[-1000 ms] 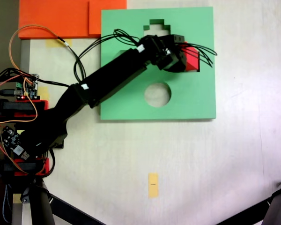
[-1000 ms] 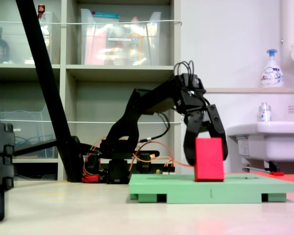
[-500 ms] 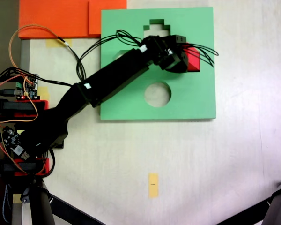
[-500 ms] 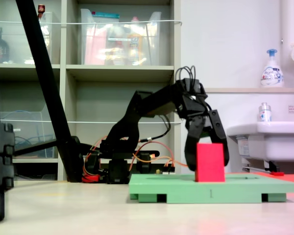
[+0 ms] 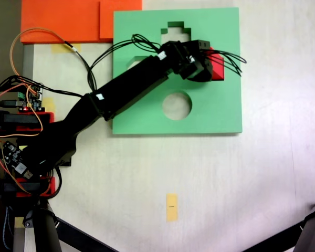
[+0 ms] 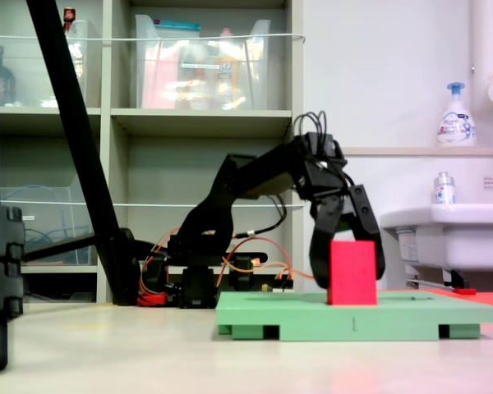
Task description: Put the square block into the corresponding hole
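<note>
The square block (image 5: 217, 66) is a red foam block on the right half of the green board (image 5: 220, 110). In a fixed view from the side the block (image 6: 351, 272) stands upright with its lower part sunk into the board (image 6: 411, 316). My gripper (image 6: 347, 275) straddles it from above, one black finger on each side of the block, shut on it. From above, the gripper (image 5: 206, 65) covers the block's left part. The corresponding hole is hidden under the block and gripper.
A cross-shaped cut-out (image 5: 174, 32) and a round cut-out (image 5: 177, 105) lie in the board. Orange foam sheets (image 5: 68, 21) sit at the top left, and a yellow paper strip (image 5: 171, 207) lies on the table. Loose wires and electronics (image 5: 21, 105) crowd the arm's base. A sink (image 6: 444, 234) stands behind.
The gripper and the red block have come down a little. The block now stands shorter above the board than a second ago. Almost nothing moved in the last half second.
</note>
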`<action>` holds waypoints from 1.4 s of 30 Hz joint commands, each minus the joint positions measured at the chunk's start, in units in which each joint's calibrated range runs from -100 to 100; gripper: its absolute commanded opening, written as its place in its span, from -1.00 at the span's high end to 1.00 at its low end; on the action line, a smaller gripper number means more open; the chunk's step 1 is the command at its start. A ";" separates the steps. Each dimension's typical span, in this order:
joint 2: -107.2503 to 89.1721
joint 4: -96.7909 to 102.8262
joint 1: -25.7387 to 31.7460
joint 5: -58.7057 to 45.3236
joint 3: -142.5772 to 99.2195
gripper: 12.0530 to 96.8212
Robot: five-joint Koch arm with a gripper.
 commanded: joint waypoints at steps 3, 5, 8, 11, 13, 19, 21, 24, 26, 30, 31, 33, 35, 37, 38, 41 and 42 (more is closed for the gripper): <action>1.96 14.16 -0.93 0.73 2.03 0.47; 2.80 15.61 -0.98 0.73 2.03 0.45; 3.78 17.82 -0.93 0.68 2.23 0.44; 4.61 19.07 -0.93 0.59 2.53 0.38; 5.17 20.33 -0.93 0.20 2.63 0.33; 6.15 21.67 -0.93 0.05 2.63 0.31; 6.29 21.58 -0.88 0.05 2.63 0.28; 6.01 20.23 -0.78 0.10 2.53 0.02; 5.87 19.27 -0.59 0.24 2.63 -0.05; 1.96 11.47 -0.15 1.71 2.53 -0.57; -0.55 9.73 -0.05 2.15 2.53 -0.83; -4.19 7.71 0.00 2.00 2.53 -0.96; -7.54 5.88 0.05 1.66 2.53 -0.96; -11.73 4.53 0.20 1.61 2.53 -0.96; -14.10 3.67 0.29 1.56 2.53 -0.96; -23.04 0.97 0.59 0.05 2.53 -0.96; -26.53 0.39 0.73 -1.17 2.53 -0.96</action>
